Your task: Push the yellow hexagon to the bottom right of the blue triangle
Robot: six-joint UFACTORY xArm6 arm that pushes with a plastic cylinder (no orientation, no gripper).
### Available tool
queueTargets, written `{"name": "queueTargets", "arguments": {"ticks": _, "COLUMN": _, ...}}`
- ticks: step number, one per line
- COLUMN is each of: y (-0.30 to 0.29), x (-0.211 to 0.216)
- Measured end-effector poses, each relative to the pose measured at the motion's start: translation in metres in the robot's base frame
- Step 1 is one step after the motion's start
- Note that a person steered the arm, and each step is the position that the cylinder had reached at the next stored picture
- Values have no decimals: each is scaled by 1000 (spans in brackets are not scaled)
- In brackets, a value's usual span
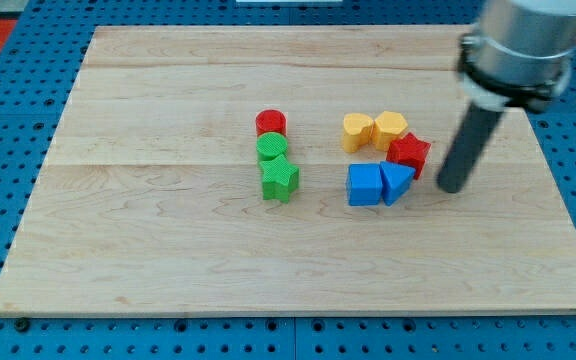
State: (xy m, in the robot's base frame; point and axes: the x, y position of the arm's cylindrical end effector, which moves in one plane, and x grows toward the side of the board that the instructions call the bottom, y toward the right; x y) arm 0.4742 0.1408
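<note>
Camera view: your tip [450, 187] rests on the desk [148, 250] at the view's right, just right of the blue triangle [397, 183] and just below-right of the red block [409, 153], apart from both. The rig carries no fingers, only a rod, so there is nothing to report as spread or pressed together.

The yellow hexagon [391, 128] lies above the red block, touching the yellow block [357, 131] on its left. It appears to touch the red block as well. The blue cube [364, 185] sits against the triangle's left side.

Risks, as I judge them:
- The red block stands between the hexagon and the target spot. Push straight down and you will likely drive red into the triangle, shifting your reference.
- Your tip occupies roughly the target area; moving up from here could clip red.
- Contact off the hexagon's centre may drag the yellow neighbour along.

Orientation: the hexagon is near-symmetrical, with no clear long axis and no evident pointing direction.
</note>
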Motion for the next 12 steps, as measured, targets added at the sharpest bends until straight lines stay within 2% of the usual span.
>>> {"name": "queueTargets", "arguments": {"ticks": 1, "y": -14, "x": 1}}
{"name": "queueTargets", "arguments": {"ticks": 2, "y": 24, "x": 23}}
{"name": "queueTargets", "arguments": {"ticks": 3, "y": -25, "x": 25}}
{"name": "queueTargets", "arguments": {"ticks": 4, "y": -4, "x": 21}}
{"name": "queueTargets", "arguments": {"ticks": 5, "y": -3, "x": -7}}
{"name": "queueTargets", "arguments": {"ticks": 7, "y": -6, "x": -14}}
{"name": "queueTargets", "arguments": {"ticks": 8, "y": 10, "x": -14}}
{"name": "queueTargets", "arguments": {"ticks": 9, "y": 26, "x": -34}}
{"name": "queueTargets", "arguments": {"ticks": 11, "y": 7, "x": -92}}
{"name": "queueTargets", "arguments": {"ticks": 12, "y": -35, "x": -96}}
